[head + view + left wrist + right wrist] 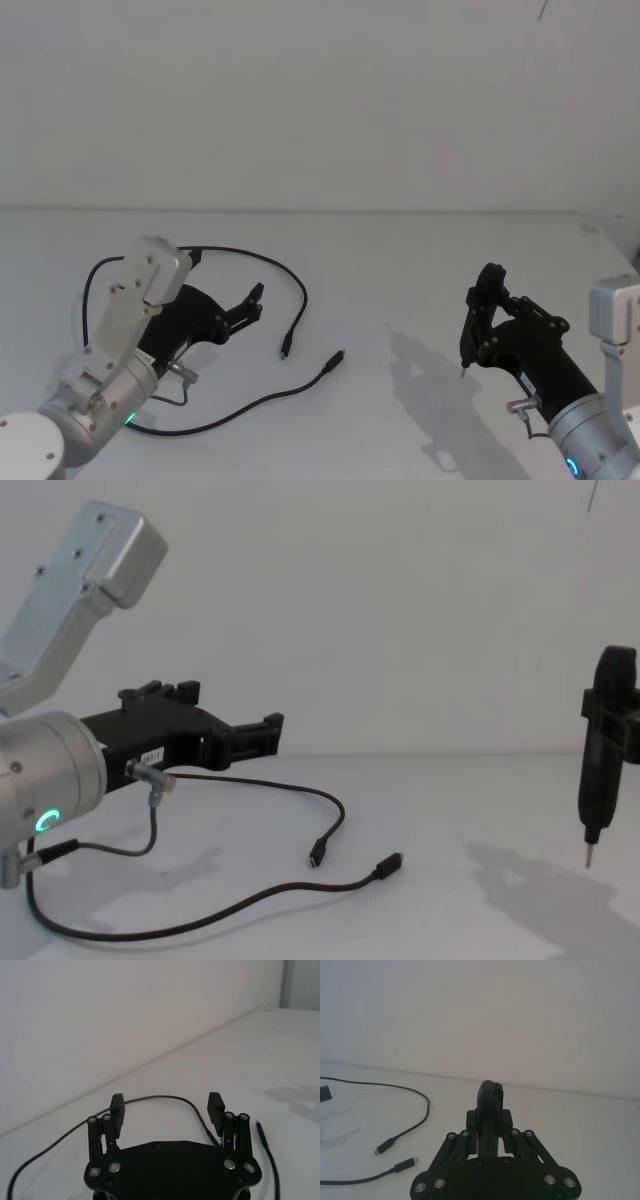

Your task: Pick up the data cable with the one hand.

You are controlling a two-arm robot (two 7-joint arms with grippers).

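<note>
The data cable (pixel 301 290) lies in loose loops on the white table (pixel 400 260), its two plugs (pixel 285 350) (pixel 338 357) close together near the middle. My left gripper (pixel 256 303), the one hand with the green ring, hovers open well above the table, over the cable's loop. Nothing is between its fingers (pixel 117 1105). In the left wrist view the cable (pixel 50 1147) arcs past the fingertips. From the chest the left gripper (pixel 270 730) sits above the cable (pixel 250 895). My right gripper (pixel 487 305) is off to the right, shut on a black metal-tipped tool (pixel 598 770).
The tool's tip (pixel 462 372) points down at the table right of the plugs. In the right wrist view the cable (pixel 415 1092) lies well to the side of the right gripper (pixel 490 1120). A plain white wall stands behind the table.
</note>
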